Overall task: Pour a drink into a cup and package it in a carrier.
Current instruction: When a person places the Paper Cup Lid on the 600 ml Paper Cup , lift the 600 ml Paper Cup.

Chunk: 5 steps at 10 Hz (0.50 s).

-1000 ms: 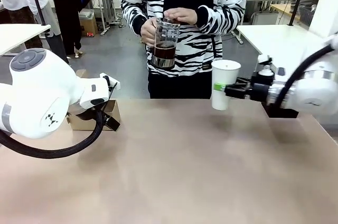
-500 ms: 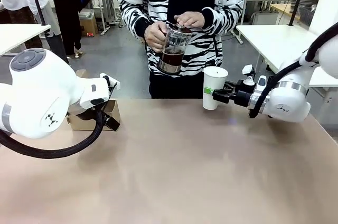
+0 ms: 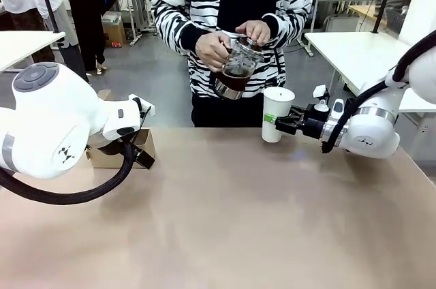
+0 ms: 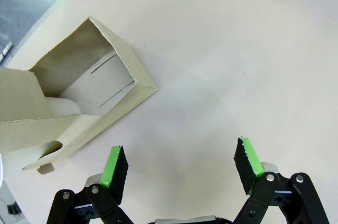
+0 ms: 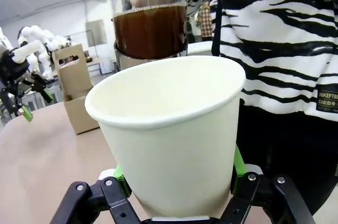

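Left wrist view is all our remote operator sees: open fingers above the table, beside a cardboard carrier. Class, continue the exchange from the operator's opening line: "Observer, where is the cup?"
Observer: The right gripper is shut on the cup, holding it upright near the far edge of the table.
Operator: Does it have a lid?
Observer: No, its mouth is open.
Operator: And the drink?
Observer: A person's hands tilt a glass carafe toward the cup. The dark drink is inside the carafe, and no stream shows.
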Each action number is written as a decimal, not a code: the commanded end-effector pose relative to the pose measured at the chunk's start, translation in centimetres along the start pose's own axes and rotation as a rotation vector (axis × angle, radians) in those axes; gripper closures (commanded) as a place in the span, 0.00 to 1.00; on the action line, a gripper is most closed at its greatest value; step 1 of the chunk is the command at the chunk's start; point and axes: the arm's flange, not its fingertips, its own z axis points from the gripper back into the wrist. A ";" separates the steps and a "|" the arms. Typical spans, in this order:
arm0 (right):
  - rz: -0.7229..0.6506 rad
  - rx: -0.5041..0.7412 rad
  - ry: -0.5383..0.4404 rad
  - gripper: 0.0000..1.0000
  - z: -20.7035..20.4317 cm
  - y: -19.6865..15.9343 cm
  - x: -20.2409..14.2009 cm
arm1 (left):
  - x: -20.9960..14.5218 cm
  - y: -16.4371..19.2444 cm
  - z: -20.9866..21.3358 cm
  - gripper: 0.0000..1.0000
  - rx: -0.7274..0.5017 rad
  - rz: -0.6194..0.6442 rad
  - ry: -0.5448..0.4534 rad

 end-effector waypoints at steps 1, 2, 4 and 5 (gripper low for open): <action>-0.001 -0.010 -0.007 0.19 -0.2 0.0 0.1 | 0.0 0.0 0.1 0.00 -0.002 0.000 -0.002; -0.001 -0.010 -0.007 0.19 -0.2 0.0 0.1 | 0.0 0.0 0.1 0.00 -0.002 0.000 -0.002; -0.001 -0.010 -0.007 0.19 -0.2 0.0 0.1 | 0.0 0.0 0.1 0.00 -0.002 0.000 -0.002; -0.001 -0.010 -0.007 0.19 -0.2 0.0 0.1 | 0.0 0.0 0.1 0.00 -0.002 0.000 -0.002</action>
